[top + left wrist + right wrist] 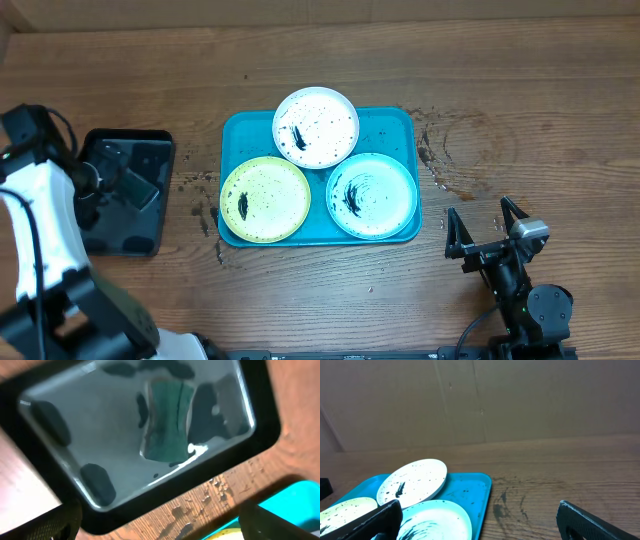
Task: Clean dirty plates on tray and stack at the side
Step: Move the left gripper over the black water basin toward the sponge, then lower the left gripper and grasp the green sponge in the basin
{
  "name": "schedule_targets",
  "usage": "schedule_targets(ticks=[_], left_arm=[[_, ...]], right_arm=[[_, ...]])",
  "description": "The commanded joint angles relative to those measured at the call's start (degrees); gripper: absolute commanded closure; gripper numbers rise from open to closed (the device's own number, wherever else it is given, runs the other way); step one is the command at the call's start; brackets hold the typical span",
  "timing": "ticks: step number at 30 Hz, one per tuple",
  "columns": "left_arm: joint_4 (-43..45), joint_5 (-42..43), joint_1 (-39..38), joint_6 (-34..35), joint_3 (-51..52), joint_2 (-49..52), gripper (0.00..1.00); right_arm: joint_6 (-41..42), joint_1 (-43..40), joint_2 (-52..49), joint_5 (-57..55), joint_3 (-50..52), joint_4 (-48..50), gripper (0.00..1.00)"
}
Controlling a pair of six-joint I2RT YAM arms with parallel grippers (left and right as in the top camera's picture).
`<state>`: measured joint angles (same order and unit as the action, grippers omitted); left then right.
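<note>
The turquoise tray (390, 130) holds three plates with black smears: a white plate (315, 127) at the back, a yellow-green plate (265, 199) front left, and a pale mint plate (371, 195) front right. My left gripper (100, 178) is open and empty above the black tray, left of the turquoise tray. My right gripper (485, 232) is open and empty over the table, right of the turquoise tray. The right wrist view shows the tray (470, 487), the white plate (412, 480), the mint plate (435, 517) and, behind the left finger, the yellow-green plate (345, 510).
A smaller black tray (125, 235) lies at the left and holds a green sponge (167, 420) in shallow water. Water drops and dark specks mark the wood (215, 492) beside it. A dark stain (450, 150) lies right of the turquoise tray.
</note>
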<state>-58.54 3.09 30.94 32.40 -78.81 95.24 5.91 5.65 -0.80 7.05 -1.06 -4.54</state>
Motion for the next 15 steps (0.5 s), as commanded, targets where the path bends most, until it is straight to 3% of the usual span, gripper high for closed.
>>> schedule_targets(ticks=[1, 8, 15], left_arm=[[-1.6, 4.2, -1.1, -3.0, -2.7, 3.6, 0.00], [-10.2, -5.9, -1.3, -0.8, -16.2, 9.7, 0.00], [-8.5, -6.5, -3.4, -2.0, -16.1, 16.9, 0.00]], right_arm=[[-0.4, -0.2, 0.5, -0.5, 0.6, 0.3, 0.00], [-0.4, -0.2, 0.5, -0.5, 0.6, 0.3, 0.00], [-0.4, -0.2, 0.5, -0.5, 0.6, 0.3, 0.00]])
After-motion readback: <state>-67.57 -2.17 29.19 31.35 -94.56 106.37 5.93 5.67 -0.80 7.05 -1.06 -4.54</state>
